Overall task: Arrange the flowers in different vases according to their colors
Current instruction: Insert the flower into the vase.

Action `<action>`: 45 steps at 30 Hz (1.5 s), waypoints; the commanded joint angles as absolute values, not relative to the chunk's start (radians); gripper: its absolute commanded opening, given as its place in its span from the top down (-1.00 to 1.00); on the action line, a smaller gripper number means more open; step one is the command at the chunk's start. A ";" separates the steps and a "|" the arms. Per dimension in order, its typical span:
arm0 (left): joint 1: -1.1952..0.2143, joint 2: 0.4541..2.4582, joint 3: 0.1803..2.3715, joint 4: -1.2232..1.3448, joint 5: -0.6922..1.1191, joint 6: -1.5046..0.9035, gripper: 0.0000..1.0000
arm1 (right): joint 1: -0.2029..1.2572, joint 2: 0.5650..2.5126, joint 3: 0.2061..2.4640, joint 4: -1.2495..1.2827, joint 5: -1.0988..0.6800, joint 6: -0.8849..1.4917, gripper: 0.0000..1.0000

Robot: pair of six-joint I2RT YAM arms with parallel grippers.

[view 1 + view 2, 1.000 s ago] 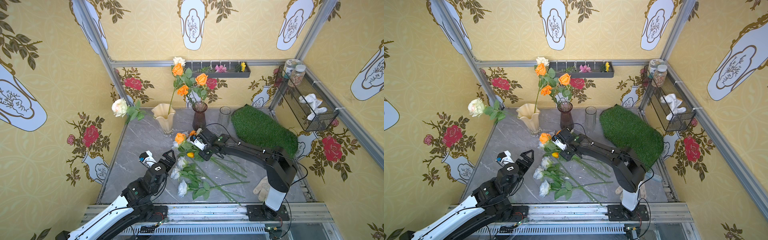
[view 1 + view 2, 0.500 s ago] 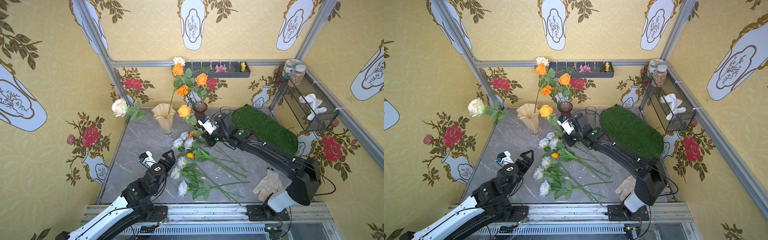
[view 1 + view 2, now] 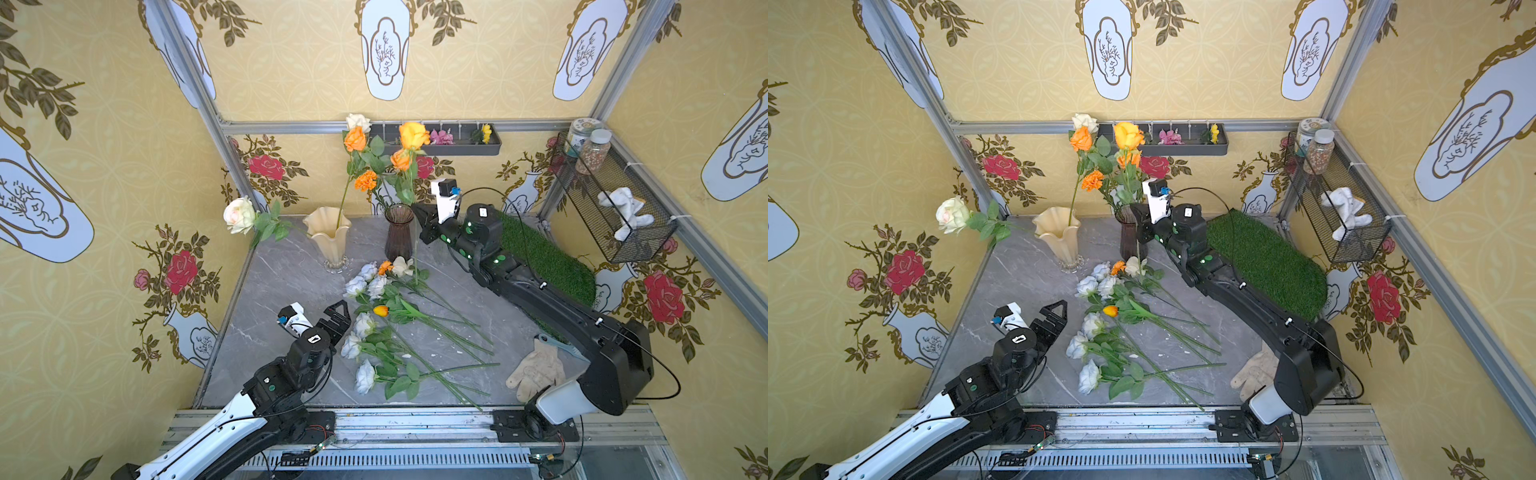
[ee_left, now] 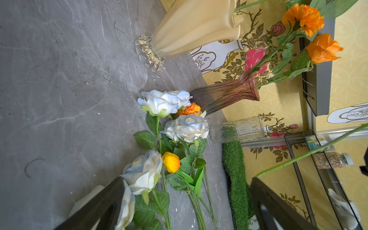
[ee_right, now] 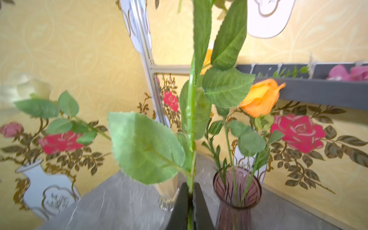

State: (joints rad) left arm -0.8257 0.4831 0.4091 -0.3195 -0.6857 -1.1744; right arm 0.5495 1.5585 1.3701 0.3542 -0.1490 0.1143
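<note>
My right hand (image 5: 191,191) is pinched shut on the green stem of a tall orange-yellow rose (image 3: 413,135). It holds the rose upright, long axis vertical, with the bloom on top and the cut end pointing down at the grey marble tabletop (image 3: 282,291). The dark purple ribbed vase (image 3: 399,232) stands just beside that stem, on the side away from the arm. The tail seems to hang below its rim, so I judge a lift must come first. My left hand (image 3: 337,319) hovers wide open, well apart, near the pale blue-white roses (image 3: 365,326).
</note>
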 commanded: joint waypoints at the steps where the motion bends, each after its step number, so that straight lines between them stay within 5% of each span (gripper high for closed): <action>1: -0.825 0.492 0.407 -0.285 -0.698 -1.145 -1.00 | 0.515 1.629 1.464 0.587 -0.125 0.182 1.00; 15: -0.820 0.552 0.422 -0.251 -0.709 -1.113 -1.00 | 0.503 1.923 1.802 0.663 -0.080 0.026 1.00; 33: -0.798 0.586 0.428 -0.232 -0.703 -1.110 -1.00 | 0.491 2.087 1.723 0.755 -0.041 0.030 1.00; 37: -0.796 0.592 0.430 -0.231 -0.703 -1.108 -1.00 | 0.507 2.071 1.676 0.750 -0.046 0.019 0.52; 42: -0.795 0.591 0.430 -0.230 -0.702 -1.108 -1.00 | 0.525 2.006 1.609 0.732 -0.021 0.000 -0.78; 45: -0.795 0.586 0.428 -0.230 -0.698 -1.109 -1.00 | 0.529 1.949 1.571 0.694 -0.019 0.000 -0.99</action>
